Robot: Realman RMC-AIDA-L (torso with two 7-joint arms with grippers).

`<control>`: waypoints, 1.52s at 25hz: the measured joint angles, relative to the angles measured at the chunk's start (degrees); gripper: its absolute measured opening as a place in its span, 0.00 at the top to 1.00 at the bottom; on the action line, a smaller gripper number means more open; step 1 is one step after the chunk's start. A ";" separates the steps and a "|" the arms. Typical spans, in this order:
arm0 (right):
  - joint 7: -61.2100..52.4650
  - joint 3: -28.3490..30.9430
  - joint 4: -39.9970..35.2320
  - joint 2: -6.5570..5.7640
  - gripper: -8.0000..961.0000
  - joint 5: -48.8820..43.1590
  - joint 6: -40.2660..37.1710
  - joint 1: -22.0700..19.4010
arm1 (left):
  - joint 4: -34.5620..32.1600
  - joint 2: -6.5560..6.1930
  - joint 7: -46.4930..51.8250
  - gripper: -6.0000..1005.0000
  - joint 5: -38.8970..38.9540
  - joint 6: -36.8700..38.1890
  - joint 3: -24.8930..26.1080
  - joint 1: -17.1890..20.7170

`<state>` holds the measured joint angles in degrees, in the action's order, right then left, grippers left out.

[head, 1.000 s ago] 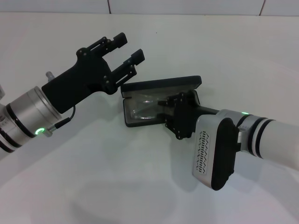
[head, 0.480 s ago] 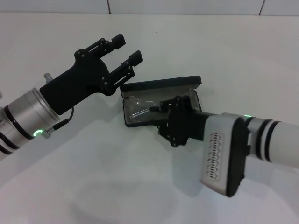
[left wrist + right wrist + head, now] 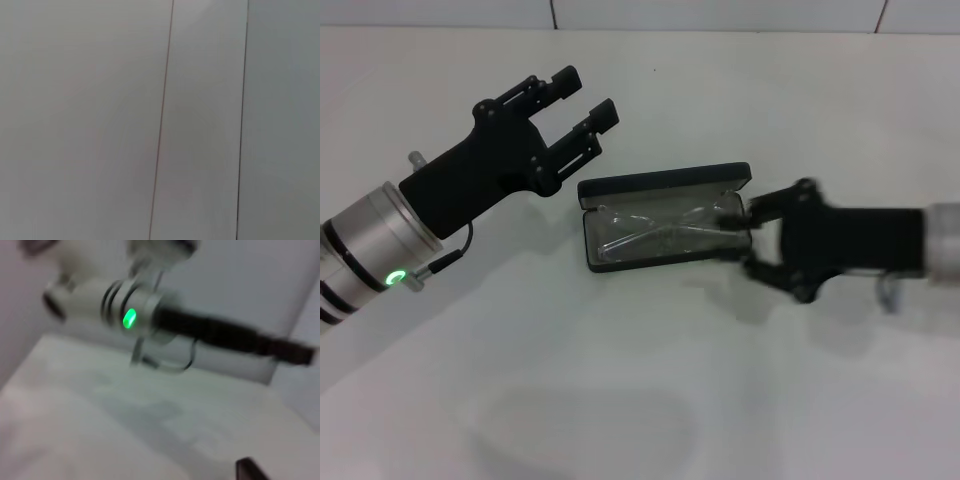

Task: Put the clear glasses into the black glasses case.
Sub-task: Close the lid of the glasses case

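The clear glasses lie lengthwise inside the open black glasses case, the spread, apparently empty right tool at its right end, nearer than the raised, open left tool.

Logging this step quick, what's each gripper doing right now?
Left gripper: open, empty, above the table behind the black glasses case.
Right gripper: open, empty, at the case's end.

The black glasses case is lying open on the white table, its lid standing up along the far edge. The clear glasses are lying inside it on the grey lining, arms folded.
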<state>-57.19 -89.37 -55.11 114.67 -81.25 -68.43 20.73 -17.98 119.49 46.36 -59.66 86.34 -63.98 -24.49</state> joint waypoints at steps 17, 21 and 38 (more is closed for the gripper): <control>0.52 29.97 21.16 -4.69 0.64 -0.10 -29.95 4.47 | -0.19 0.12 12.26 0.33 -8.81 -20.94 -1.73 -11.22; 0.54 35.07 20.59 -4.59 0.49 0.30 -31.07 2.92 | -0.06 0.54 17.16 0.32 -14.22 -30.00 -2.04 -15.38; 3.56 38.81 21.01 -4.07 0.24 -0.14 -30.33 2.62 | -0.24 1.08 18.82 0.31 -14.43 -36.06 -13.24 -15.02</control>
<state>-53.62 -50.56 -34.11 110.60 -81.39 -98.76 23.36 -18.22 120.57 65.18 -74.09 50.27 -77.22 -39.51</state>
